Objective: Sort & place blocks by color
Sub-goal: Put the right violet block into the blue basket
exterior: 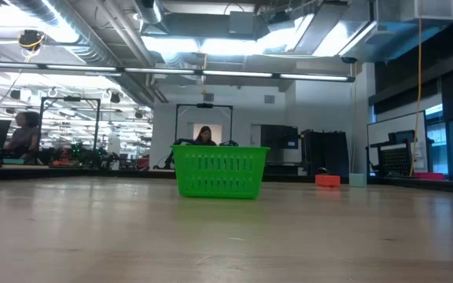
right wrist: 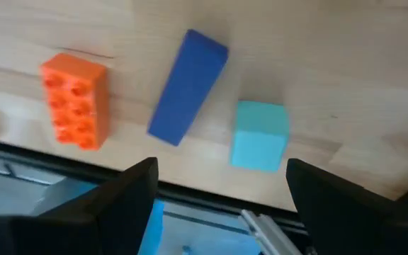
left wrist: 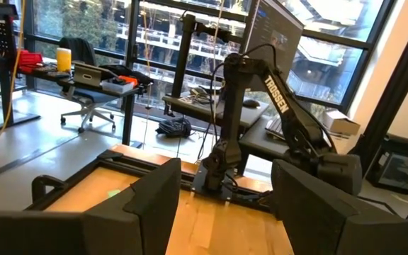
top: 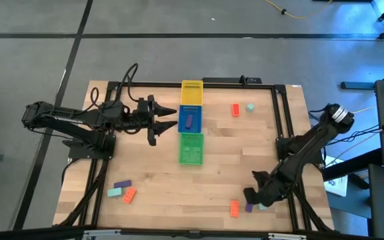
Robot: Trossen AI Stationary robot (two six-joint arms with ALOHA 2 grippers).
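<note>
An orange block (right wrist: 75,100), a purple block (right wrist: 188,86) and a teal block (right wrist: 260,134) lie close together near the tabletop's (top: 152,180) front edge. The right gripper (top: 257,196) hovers over them, jaws wide and empty, probably lining up a pick. The left gripper (top: 162,120) waits beside the blue tray (top: 189,127), jaws part open and empty.

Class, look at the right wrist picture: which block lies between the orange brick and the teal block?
A purple block, tilted, lies between the orange brick and the teal block, seen in the right wrist view.

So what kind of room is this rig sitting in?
Probably an open-plan lab or office workspace: exposed ceiling ducts, a seated person at a desk in the low view, and an office chair beside large windows.
</note>
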